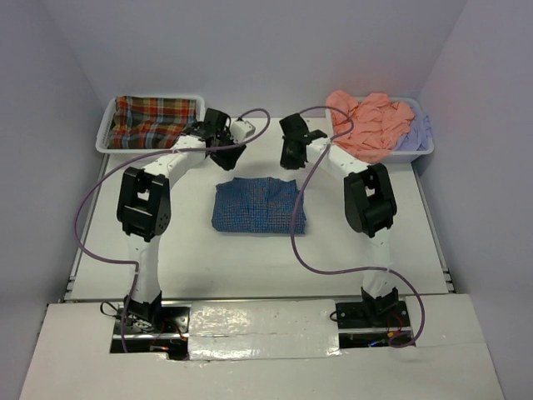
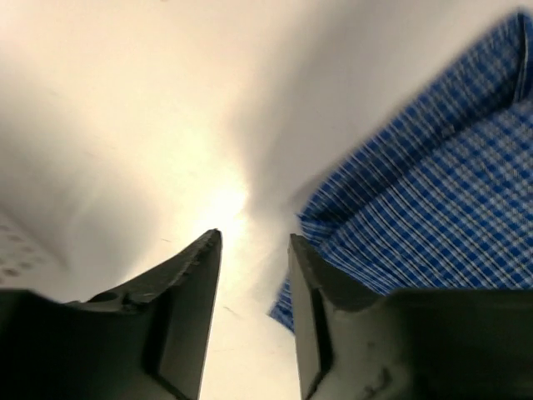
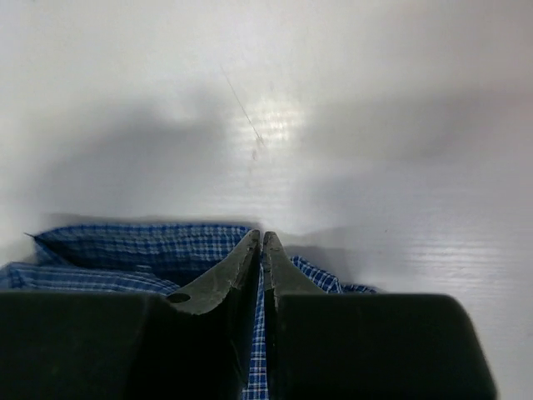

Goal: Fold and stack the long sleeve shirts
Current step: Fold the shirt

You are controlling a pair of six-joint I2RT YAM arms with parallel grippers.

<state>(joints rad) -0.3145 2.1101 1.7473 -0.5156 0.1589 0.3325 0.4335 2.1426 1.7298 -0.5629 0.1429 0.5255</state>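
Observation:
The blue checked shirt [image 1: 260,206] lies folded in a rectangle in the middle of the table. My left gripper [image 1: 226,157] is open and empty, hovering just behind the shirt's far left corner; in the left wrist view [image 2: 254,237] the shirt [image 2: 433,208] lies to the right of the fingers. My right gripper [image 1: 291,155] hovers over the far right edge, jaws shut; in the right wrist view [image 3: 262,235] the shirt [image 3: 125,250] shows beneath them. The red-green plaid shirt [image 1: 154,121] lies in the left tray. The salmon shirt [image 1: 366,123] and the lavender shirt [image 1: 416,132] are heaped in the right tray.
A white tray [image 1: 103,140] stands at the back left and another white tray [image 1: 426,152] at the back right. Purple cables loop from both arms over the table. White walls enclose the table on three sides.

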